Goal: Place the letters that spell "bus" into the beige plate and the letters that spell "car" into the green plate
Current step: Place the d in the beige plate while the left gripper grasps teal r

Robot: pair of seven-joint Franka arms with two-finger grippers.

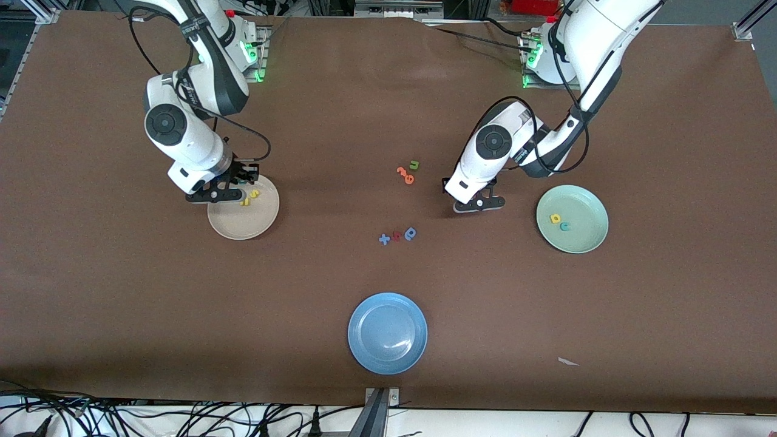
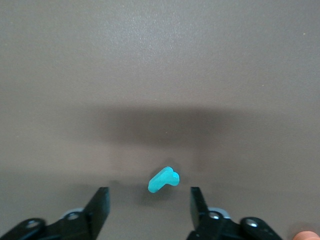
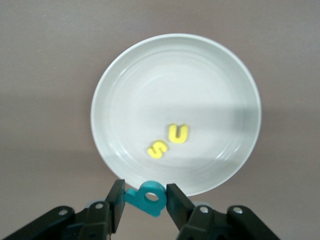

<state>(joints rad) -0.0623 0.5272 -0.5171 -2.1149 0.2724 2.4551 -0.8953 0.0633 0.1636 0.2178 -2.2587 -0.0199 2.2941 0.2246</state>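
Note:
My right gripper (image 3: 146, 190) is shut on the teal "b" (image 3: 150, 198) and hangs over the rim of the beige plate (image 3: 175, 75). In that plate (image 1: 243, 226) lie the yellow "s" (image 3: 157, 149) and yellow "u" (image 3: 178, 133). Low over the bare table between the loose letters and the green plate (image 1: 586, 240), my left gripper (image 2: 149, 194) is open. The small teal "r" (image 2: 163, 181) lies on the table between its fingers, touching neither. The green plate holds the yellow "a" (image 1: 555, 218) and teal "c" (image 1: 565, 226).
Near the table's middle lie orange letters (image 1: 405, 176) and an olive "u" (image 1: 414, 164). Nearer the camera are a blue plus (image 1: 383, 239), a red letter (image 1: 397, 236) and a blue letter (image 1: 411, 233). A blue plate (image 1: 387, 332) sits by the front edge.

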